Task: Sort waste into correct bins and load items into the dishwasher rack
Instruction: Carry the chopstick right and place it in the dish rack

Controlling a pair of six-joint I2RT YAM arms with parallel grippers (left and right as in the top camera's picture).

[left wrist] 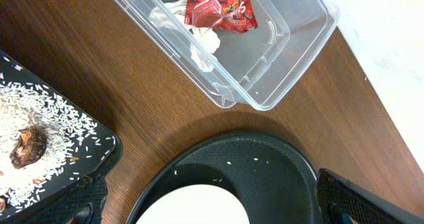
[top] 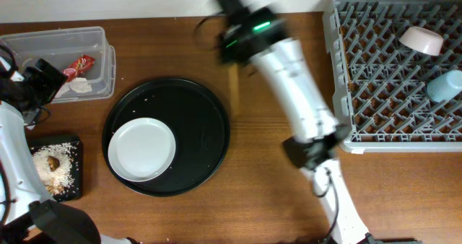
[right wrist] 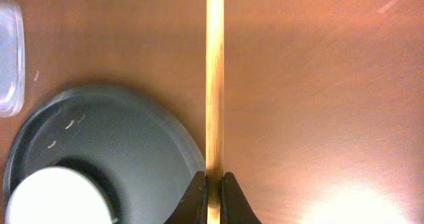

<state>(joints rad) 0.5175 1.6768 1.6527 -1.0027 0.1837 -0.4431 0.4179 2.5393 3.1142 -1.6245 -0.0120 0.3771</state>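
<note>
Pinching slim wooden chopstick (right wrist: 214, 78): right tool (right wrist: 213, 187).

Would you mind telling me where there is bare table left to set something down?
Bare wood lies between the round black tray and the dishwasher rack, though the right arm crosses above it, and along the front edge below that tray. The left side is crowded: clear tub, black rectangular tray and left arm sit close together.
</note>
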